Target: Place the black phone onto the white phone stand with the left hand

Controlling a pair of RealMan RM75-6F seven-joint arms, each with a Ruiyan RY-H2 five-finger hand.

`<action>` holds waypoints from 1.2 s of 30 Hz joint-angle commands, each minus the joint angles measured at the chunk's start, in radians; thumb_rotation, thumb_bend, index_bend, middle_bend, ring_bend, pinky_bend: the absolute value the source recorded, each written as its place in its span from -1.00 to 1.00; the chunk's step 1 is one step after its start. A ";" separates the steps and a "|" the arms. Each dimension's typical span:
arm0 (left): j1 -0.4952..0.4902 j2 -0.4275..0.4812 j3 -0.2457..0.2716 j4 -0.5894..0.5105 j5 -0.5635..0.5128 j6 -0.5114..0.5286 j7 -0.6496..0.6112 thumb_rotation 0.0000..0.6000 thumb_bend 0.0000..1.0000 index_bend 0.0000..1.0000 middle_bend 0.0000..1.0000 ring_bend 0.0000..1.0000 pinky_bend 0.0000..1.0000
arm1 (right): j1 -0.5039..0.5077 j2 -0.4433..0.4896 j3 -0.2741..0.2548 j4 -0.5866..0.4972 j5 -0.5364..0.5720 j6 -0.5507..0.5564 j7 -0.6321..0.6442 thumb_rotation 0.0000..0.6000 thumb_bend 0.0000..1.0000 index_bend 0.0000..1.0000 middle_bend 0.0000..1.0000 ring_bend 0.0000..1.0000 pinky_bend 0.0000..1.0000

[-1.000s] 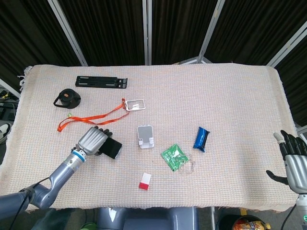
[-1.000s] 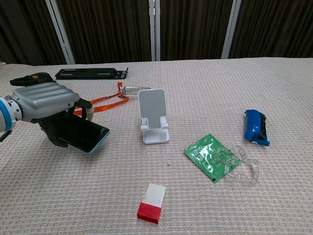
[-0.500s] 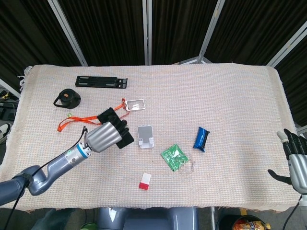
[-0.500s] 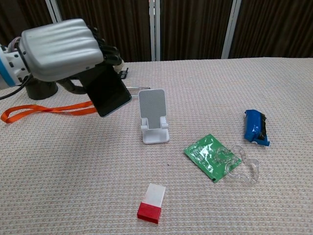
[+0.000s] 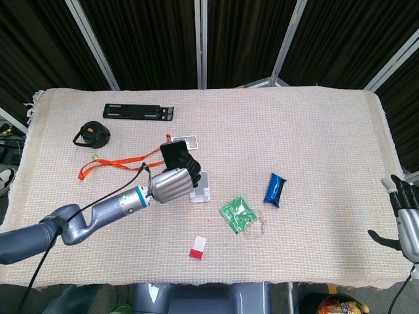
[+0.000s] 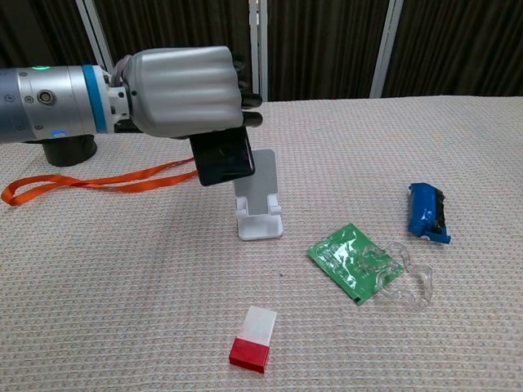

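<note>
Left hand [image 6: 184, 90] grips the black phone [image 6: 225, 159] in the air, just above the white stand [image 6: 260, 214] (transport step). Next: lower it onto the stand's ledge, then let go. Right hand [image 5: 407, 219] idle, fingers spread, holding nothing.

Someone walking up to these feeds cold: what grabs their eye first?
The big silver left hand gripping the black phone, held in the air right over the white phone stand at mid-table. Next, the orange lanyard trailing off to the left of the stand, and the green packet and blue packet to its right. The right hand sits at the table's far right edge, holding nothing.
</note>
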 commanded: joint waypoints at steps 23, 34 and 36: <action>-0.085 -0.123 0.018 0.082 -0.023 -0.103 0.100 1.00 -1.00 0.19 -0.11 -0.08 -0.33 | -0.006 0.020 0.005 0.017 0.013 -0.004 0.061 1.00 -1.00 -1.00 -1.00 -1.00 -1.00; -0.090 -0.140 0.025 0.102 -0.037 -0.107 0.136 1.00 -1.00 0.14 -0.15 -0.11 -0.33 | -0.008 0.024 0.004 0.019 0.012 -0.003 0.074 1.00 -1.00 -1.00 -1.00 -1.00 -1.00; -0.091 -0.147 0.027 0.104 -0.039 -0.105 0.137 1.00 -1.00 0.12 -0.17 -0.13 -0.33 | -0.008 0.023 0.004 0.018 0.012 -0.003 0.074 1.00 -1.00 -1.00 -1.00 -1.00 -1.00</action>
